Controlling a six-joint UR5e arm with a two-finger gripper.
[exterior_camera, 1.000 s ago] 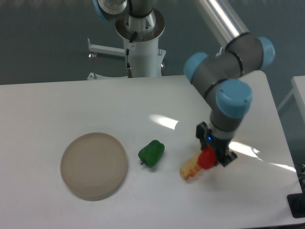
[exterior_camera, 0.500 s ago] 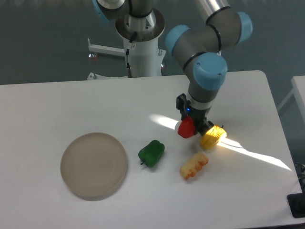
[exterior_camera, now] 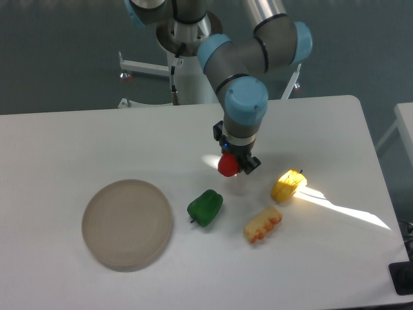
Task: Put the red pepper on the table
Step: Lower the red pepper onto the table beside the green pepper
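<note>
Hanging above the table, the gripper has its fingers clamped on the red pepper, at one o'clock from the green pepper. Lowering and release look undone.

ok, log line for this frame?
gripper: shut on red pepper | pepper: held above table, not placed | nearest: green pepper | phase: carrying

No legible text, labels, brands, numbers or signs anywhere: arm, bench, plate and toy pieces all unmarked.
</note>
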